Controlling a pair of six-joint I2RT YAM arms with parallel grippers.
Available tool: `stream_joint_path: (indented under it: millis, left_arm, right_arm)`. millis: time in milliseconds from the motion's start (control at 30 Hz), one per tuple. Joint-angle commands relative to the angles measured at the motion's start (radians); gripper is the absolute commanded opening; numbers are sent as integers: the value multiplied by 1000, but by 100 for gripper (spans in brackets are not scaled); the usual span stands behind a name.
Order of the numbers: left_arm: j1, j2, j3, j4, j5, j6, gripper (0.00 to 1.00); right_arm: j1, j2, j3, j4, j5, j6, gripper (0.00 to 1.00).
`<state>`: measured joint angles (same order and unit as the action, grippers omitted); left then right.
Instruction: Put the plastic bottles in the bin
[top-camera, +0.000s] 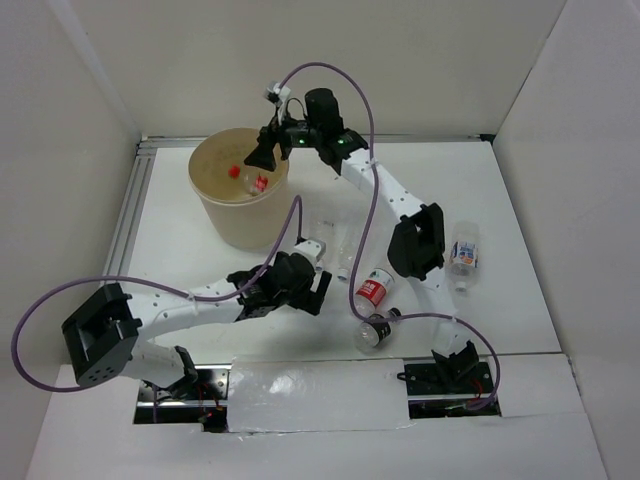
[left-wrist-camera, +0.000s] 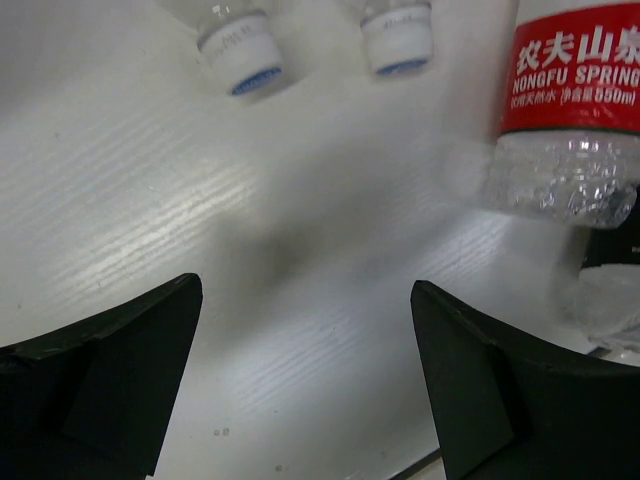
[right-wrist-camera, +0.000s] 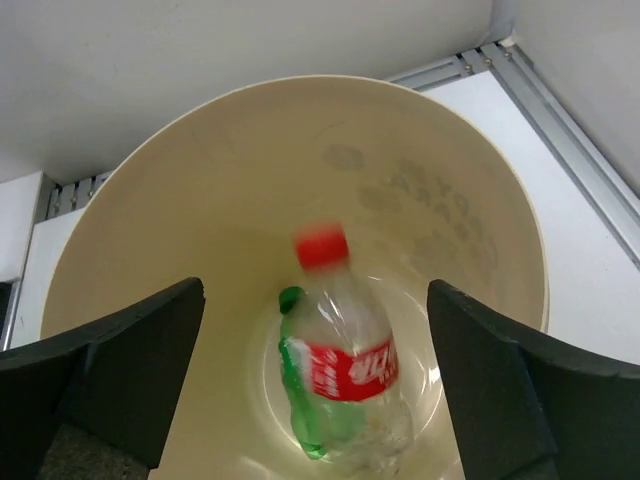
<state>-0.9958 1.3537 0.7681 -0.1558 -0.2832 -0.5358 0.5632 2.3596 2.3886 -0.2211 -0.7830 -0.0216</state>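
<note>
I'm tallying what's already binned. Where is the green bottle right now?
In the right wrist view, the green bottle lies inside the bin, low in the frame, just left of and partly behind a clear red-capped bottle.

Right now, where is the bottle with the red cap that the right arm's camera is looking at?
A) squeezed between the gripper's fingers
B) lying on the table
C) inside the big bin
C: the red-capped bottle is down within the walls of the bin, below the open right gripper and touching neither finger.
</note>
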Motion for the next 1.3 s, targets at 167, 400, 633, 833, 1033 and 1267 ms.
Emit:
stream_joint_path:
  millis: [167,400,633,833,1033,1267]
  left_arm:
    - [26,143,195,61,-145,74,98]
    - [103,343,367,61,-220,111,98]
    - [195,556,539,15,-205,158,91]
    - [239,662,634,-18,-136,178,46]
    - [229,532,634,-8,-73,210,20]
    - [220,230,776,-39,-50,266,18]
  right_arm:
    - [-95,-203,15,42,81,26,100]
    - [-410,-472,-346,-72,65,-7,77]
    - [-621,-782,-941,-115,-18,-161,83]
    - [-666,-934,-1193,-159,-36,-202,92]
    - [-698,-958,-1290,-179,-22,-163,95]
    - [-639,-906,-1290,-210,13,-143,92]
